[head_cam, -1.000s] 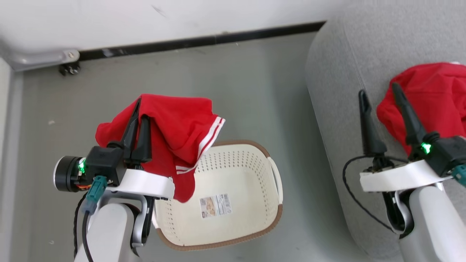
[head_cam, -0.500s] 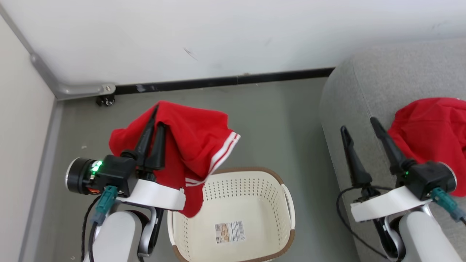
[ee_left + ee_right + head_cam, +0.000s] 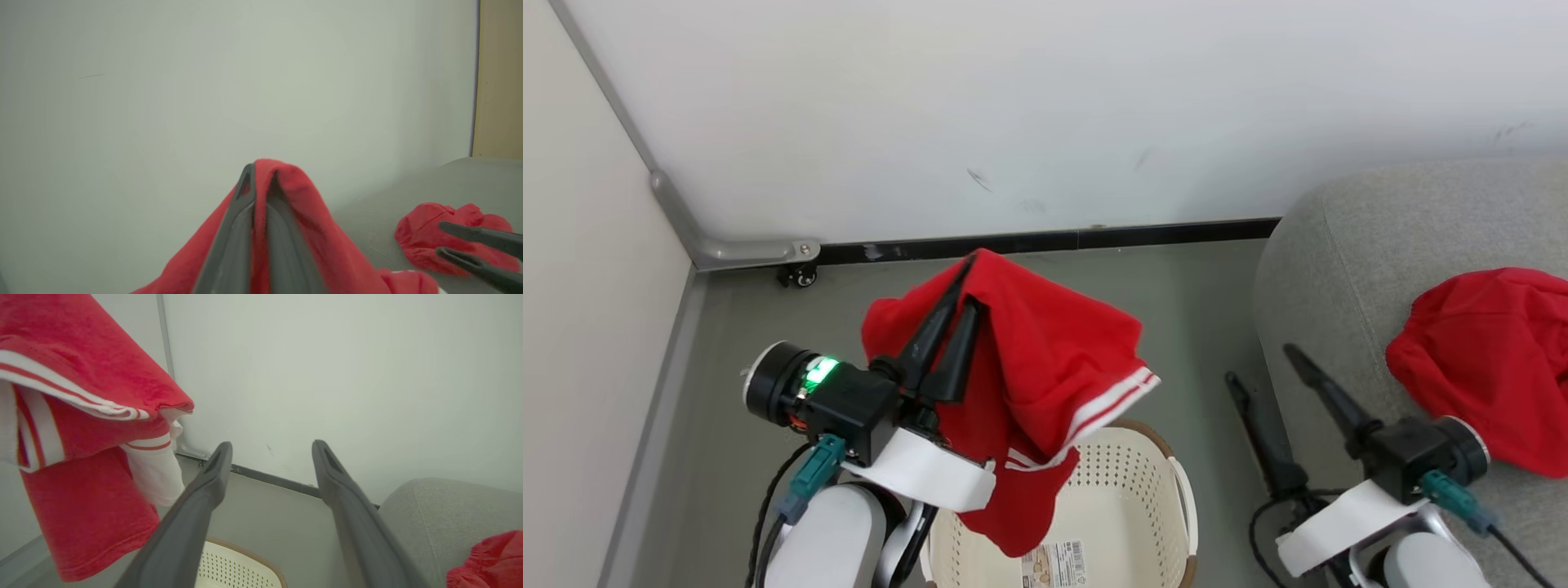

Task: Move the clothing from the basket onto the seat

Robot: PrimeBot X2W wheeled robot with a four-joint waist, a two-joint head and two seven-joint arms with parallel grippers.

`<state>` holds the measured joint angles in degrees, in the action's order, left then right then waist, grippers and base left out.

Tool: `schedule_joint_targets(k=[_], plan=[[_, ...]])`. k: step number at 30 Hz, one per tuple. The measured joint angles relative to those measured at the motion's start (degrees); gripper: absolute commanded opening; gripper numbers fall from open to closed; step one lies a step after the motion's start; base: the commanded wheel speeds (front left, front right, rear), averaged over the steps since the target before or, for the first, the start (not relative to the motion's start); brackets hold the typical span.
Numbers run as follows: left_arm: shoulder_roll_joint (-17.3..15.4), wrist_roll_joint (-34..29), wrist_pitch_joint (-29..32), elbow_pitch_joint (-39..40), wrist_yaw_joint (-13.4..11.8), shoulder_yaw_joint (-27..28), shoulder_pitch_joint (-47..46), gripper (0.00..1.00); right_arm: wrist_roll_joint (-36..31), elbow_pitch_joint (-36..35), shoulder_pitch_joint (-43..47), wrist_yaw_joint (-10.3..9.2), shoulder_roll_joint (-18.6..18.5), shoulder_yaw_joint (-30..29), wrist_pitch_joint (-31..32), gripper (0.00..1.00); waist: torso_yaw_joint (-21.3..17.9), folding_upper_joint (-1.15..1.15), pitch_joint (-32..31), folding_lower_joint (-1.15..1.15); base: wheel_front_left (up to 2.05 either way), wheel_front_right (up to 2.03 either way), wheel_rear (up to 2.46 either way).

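My left gripper [image 3: 970,282] is shut on a red garment [image 3: 1045,359] with white stripes, one piece of the clothing. It hangs in the air above the left part of the cream basket [image 3: 1186,500]. In the left wrist view the gripper [image 3: 261,173] pinches the fabric [image 3: 310,212] at its peak. A second red garment [image 3: 1486,367] lies crumpled on the grey seat [image 3: 1339,269]. My right gripper [image 3: 1262,366] stands open and empty at the seat's left edge, apart from that garment. The right wrist view shows its spread fingers [image 3: 271,447], the hanging garment [image 3: 81,375] and the basket's rim [image 3: 241,567].
A white wall [image 3: 1045,106] with a dark baseboard [image 3: 1054,239] runs behind the basket. Another wall meets it at the left, with a small caster [image 3: 800,276] in the corner. Grey floor [image 3: 1201,310] lies between basket and seat.
The head camera has tilted up, shifting the whole picture. My left gripper carried the garment up and to the right over the basket. The right gripper drew back from the garment on the seat.
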<state>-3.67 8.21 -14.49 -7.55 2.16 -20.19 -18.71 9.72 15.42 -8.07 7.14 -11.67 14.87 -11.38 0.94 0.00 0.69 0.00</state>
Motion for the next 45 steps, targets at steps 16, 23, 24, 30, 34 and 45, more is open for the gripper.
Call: schedule_joint_targets(k=[16, 23, 24, 30, 34, 45], plan=[[0.2, 0.4, -0.1, 1.4, 3.0, -4.3, -0.3, 0.00, 0.0, -0.4, -3.6, 0.01, -6.9, 17.2, 5.1, 1.00, 0.3, 0.00, -1.3, 0.00, 0.00, 0.00, 0.00], [0.3, 0.7, -0.1, 1.5, 3.5, -5.7, -0.6, 0.00, -0.4, 0.9, -8.7, 0.01, -8.8, 23.0, 6.4, 1.00, 0.5, 0.00, -0.9, 0.00, 0.00, 0.00, 0.00], [0.3, 0.7, -0.1, 1.5, 3.5, -6.0, -0.7, 0.00, -0.9, 1.3, -9.4, 0.01, -9.0, 23.7, 6.4, 1.00, 0.5, 0.00, -0.8, 0.00, 0.00, 0.00, 0.00], [0.5, 1.2, -0.1, 1.6, 4.0, -7.4, -1.6, 0.00, -2.8, 3.9, -14.2, 0.01, -9.6, 27.5, 6.6, 1.00, 0.9, 0.00, -0.4, 0.00, 0.00, 0.00, 0.00], [0.5, 1.3, -0.1, 1.5, 4.2, -7.9, -1.7, 0.00, -3.2, 5.0, -16.2, 0.01, -9.5, 29.3, 6.6, 1.00, 1.2, 0.00, -0.2, 0.00, 0.00, 0.00, 0.00], [0.5, 3.4, -0.1, -1.4, 4.4, -7.8, -1.7, 0.00, -2.9, 8.6, -19.3, 0.01, -7.3, 32.6, 4.1, 0.06, 1.8, 0.00, 0.5, 0.00, 0.00, 0.00, 0.00]])
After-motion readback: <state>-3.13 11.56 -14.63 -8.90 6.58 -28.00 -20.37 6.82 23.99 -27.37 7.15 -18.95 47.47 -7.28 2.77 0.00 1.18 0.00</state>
